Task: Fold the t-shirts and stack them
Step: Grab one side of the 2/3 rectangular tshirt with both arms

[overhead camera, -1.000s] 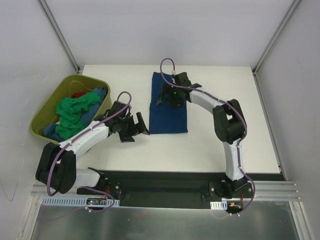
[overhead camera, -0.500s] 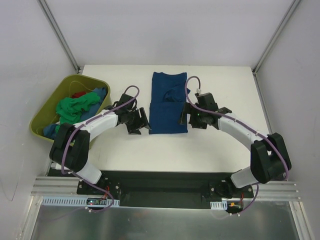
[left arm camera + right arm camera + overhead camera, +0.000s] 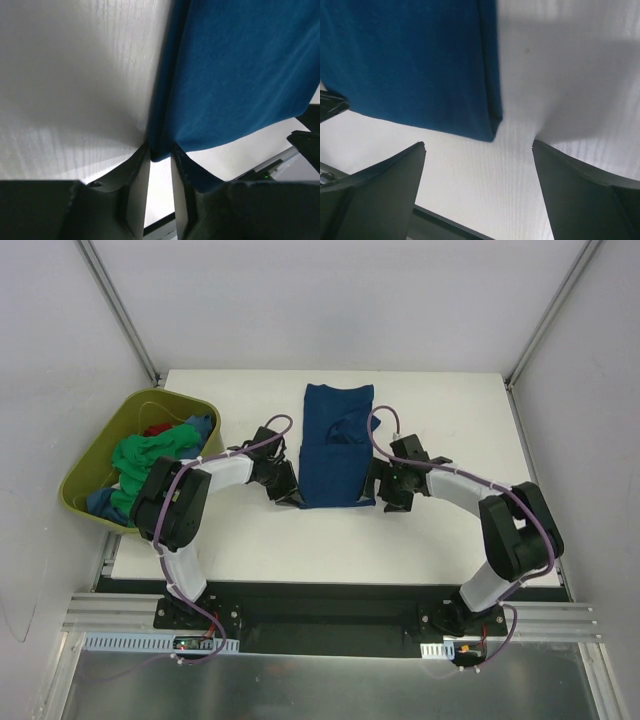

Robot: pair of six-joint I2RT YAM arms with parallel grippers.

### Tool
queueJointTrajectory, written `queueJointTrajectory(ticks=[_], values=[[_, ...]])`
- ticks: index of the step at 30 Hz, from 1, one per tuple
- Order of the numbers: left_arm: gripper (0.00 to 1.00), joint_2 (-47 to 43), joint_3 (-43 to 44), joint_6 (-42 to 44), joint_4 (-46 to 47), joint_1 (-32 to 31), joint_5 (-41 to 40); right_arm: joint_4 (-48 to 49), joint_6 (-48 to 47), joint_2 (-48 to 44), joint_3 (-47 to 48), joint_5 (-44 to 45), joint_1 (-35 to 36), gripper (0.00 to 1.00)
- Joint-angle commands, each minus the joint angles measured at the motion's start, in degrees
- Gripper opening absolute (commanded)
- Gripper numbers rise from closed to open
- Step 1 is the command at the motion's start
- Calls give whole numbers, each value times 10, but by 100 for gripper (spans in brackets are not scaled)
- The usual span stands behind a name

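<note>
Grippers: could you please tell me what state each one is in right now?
Left gripper: nearly shut around a corner of the blue t-shirt; firm grip cannot be told.
Right gripper: open, holding nothing.

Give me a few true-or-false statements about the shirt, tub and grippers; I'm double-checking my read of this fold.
The folded blue shirt lies on the table, outside the tub. True.
The right gripper is clamped on the shirt. False: its jaws are wide open, with the shirt's corner ahead of them, untouched.
The tub is empty. False: it holds crumpled green, blue and red cloth.
The left gripper has its tips either side of the shirt's near-left corner. True.
</note>
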Motion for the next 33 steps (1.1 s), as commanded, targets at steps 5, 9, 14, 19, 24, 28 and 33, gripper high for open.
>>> queueJointTrajectory(ticks=[5,9,14,19,24,28,33], values=[[0,33,17,17,9,-5,1,19,33,56,41,-27,-3,57],[0,11,3,18,9,-5,-11,19,34,65,35,-29,-3,30],[0,-8,-17,17,11,-8,-13,50,40,49,2,-14,-4,1],[0,-71,-83,8,12,-23,-22,71,24,-4,-52,-61,11,0],[0,-202,-192,-24,12,-68,-50,55,54,-161,-175,-41,54,0],[0,-328,-249,-85,6,-139,-66,-44,104,-331,-210,38,167,0],[0,-506,-292,-156,-24,-197,-95,-175,185,-499,-218,160,252,1]])
